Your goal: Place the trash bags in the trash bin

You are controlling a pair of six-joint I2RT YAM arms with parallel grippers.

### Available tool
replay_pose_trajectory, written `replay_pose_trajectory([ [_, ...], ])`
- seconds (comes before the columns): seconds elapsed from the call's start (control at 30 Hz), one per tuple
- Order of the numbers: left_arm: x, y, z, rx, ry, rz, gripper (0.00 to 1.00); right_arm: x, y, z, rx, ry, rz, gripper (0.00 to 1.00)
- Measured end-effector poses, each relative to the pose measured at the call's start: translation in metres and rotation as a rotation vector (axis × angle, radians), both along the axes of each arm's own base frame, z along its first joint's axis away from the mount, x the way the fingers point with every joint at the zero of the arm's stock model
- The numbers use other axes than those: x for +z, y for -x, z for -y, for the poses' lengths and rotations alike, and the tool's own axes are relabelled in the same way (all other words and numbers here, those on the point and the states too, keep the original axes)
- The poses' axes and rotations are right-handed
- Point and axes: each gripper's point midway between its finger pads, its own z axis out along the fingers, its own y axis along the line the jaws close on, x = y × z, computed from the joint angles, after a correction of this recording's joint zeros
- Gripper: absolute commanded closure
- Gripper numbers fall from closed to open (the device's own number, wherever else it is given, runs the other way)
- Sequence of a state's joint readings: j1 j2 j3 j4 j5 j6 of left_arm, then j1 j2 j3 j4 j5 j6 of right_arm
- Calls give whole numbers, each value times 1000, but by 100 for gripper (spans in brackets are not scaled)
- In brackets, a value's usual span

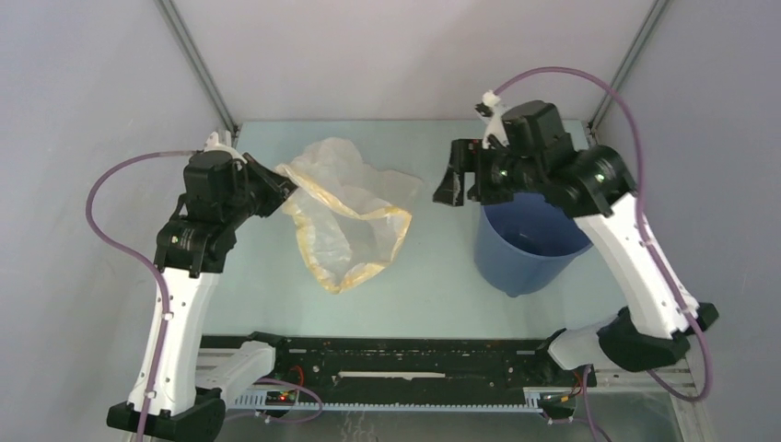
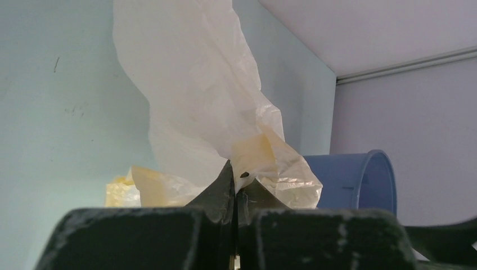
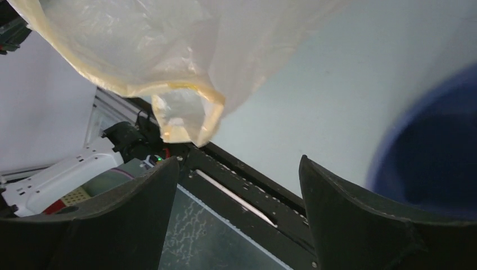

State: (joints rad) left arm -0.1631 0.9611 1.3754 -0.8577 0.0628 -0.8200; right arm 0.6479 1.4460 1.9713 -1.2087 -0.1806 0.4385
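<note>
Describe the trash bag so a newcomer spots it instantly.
On the pale green table, look left of the blue bucket. The trash bag is held crumpled by the left pincer, shut on its edge. It is the only translucent cream film, with a yellow rim.

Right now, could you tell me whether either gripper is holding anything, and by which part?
The left gripper pinches the plastic bag by its yellowish edge; the right gripper is open and empty.

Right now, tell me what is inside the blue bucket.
Only bare blue wall shows inside the bucket; the bag is outside it. The right arm covers its far part.
</note>
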Motion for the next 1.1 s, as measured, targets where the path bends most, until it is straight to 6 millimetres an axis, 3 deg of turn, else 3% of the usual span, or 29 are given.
replay_pose_trajectory([
  [0.2, -15, 1, 3, -8, 11, -37, 100, 14, 14, 52, -137, 70, 90, 15],
  [0.4, -18, 0, 5, -19, 15, -47, 100, -33, 2, 78, -243, 273, 14, 19],
  [0.5, -17, 1, 5, -21, 16, -47, 100, -65, -7, 79, -254, 393, -45, 24],
  [0.67, -17, 2, 5, -24, 17, -44, 100, -97, -17, 74, -234, 512, -82, 38],
  [0.8, -14, 3, 4, -19, 13, -35, 100, -107, -20, 65, -197, 561, -68, 59],
  [0.93, -13, 6, 0, -8, 2, -27, 100, -113, -23, 55, -153, 608, -28, 89],
  [1.03, -9, 11, -6, 13, -16, -19, 100, -115, -25, 45, -118, 639, 13, 100],
  [1.1, -3, 14, -11, 33, -28, 2, 100, -114, -26, 38, -64, 663, 53, 100],
])
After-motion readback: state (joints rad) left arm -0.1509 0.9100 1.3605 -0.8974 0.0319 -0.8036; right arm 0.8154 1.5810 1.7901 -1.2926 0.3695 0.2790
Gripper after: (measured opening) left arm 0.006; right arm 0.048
